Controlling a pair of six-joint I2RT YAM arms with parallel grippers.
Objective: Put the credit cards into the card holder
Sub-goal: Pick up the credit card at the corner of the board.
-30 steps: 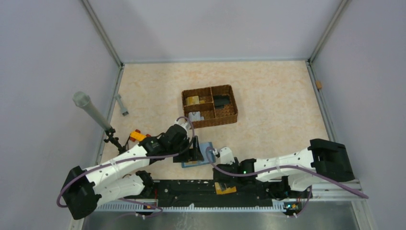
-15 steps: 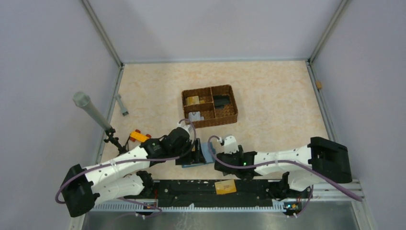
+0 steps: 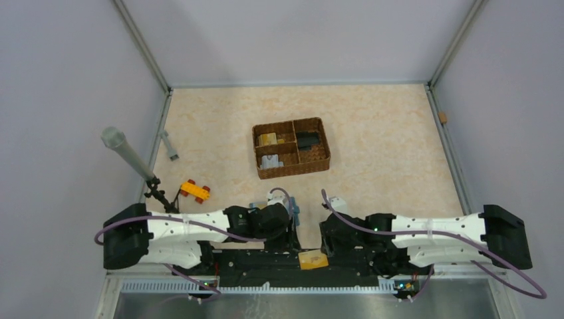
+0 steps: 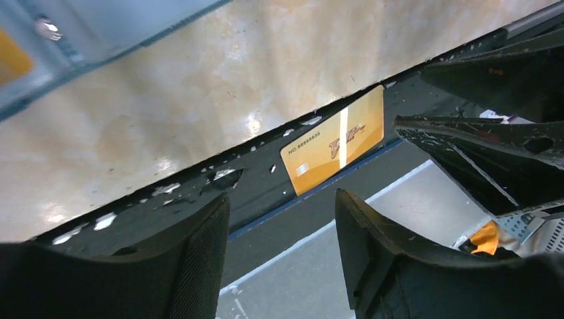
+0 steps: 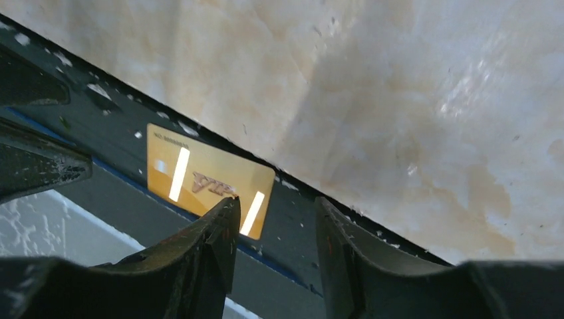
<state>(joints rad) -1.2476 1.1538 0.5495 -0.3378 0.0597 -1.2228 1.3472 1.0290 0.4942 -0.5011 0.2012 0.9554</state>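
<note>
1. Lilac-grey walls (image 3: 299, 40) and metal corner posts enclose the mottled beige table (image 3: 379, 119) in front of you.
2. Your two white arms reach in from either side and meet low over the black base rail (image 3: 253, 269) at the near edge.
3. A brown wicker basket (image 3: 325, 151) sits mid-table, well apart from the arms. One compartment holds a gold card (image 3: 268, 139), another a white-grey item, the third something dark.
4. A grey cylinder on a black stand (image 3: 123, 149) leans at the left edge, with a yellow-and-red toy block (image 3: 195, 190) near its foot.
5. The teal card holder (image 3: 294, 214) lies mostly hidden under your left wrist; only an edge shows.
6. Your left gripper (image 4: 279, 252) has its fingers spread and holds nothing; your right gripper (image 5: 273, 246) is likewise spread and empty.
7. A gold credit card (image 4: 336, 146) lies flat on the rail between both grippers, just beyond their fingertips.
</note>
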